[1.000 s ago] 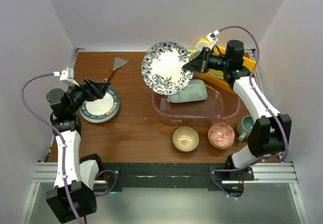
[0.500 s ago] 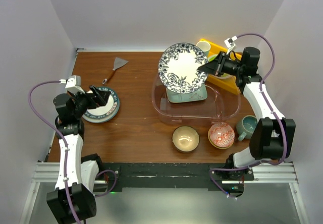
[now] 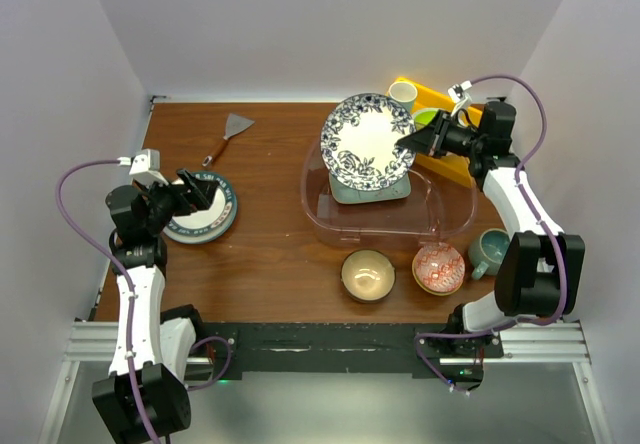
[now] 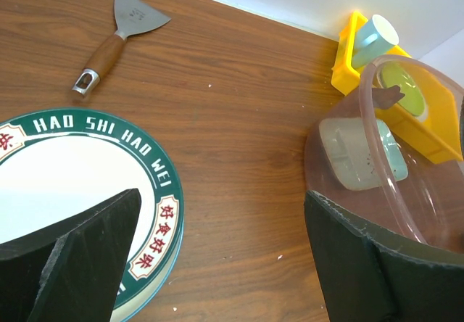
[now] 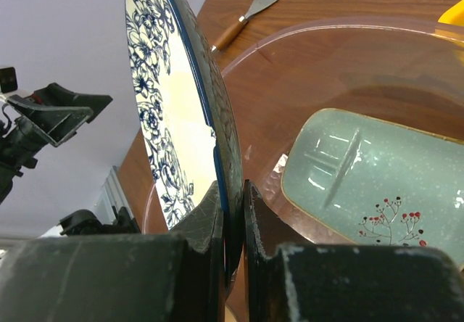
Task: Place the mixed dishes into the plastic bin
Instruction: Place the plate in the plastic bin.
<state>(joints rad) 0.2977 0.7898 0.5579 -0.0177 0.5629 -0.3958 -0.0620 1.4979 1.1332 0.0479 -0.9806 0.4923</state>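
Note:
My right gripper [image 3: 408, 142] is shut on the rim of the blue floral plate [image 3: 367, 142], which hangs tilted on edge above the plastic bin [image 3: 452, 226]. The right wrist view shows the plate's rim [image 5: 174, 97] pinched between both fingers. A pale plate with red fruit marks [image 5: 362, 184] lies inside the bin. My left gripper [image 3: 198, 190] is open high over the plate with the dark-green lettered rim [image 4: 94, 170], touching nothing. The tan bowl [image 3: 367, 274], the red-patterned bowl [image 3: 438, 269] and the grey-teal mug [image 3: 490, 251] sit on the table in front of the bin.
A yellow tray [image 3: 460, 169] at the back right holds a light-blue mug [image 3: 403, 92] and a lime-green plate [image 3: 425, 117], close behind my right gripper. A wooden-handled scraper [image 3: 228, 134] lies at the back left. White walls enclose the table.
My right arm has carried the floral plate right and lower, over the bin. The left gripper dropped closer to the green-rimmed plate, then stayed still.

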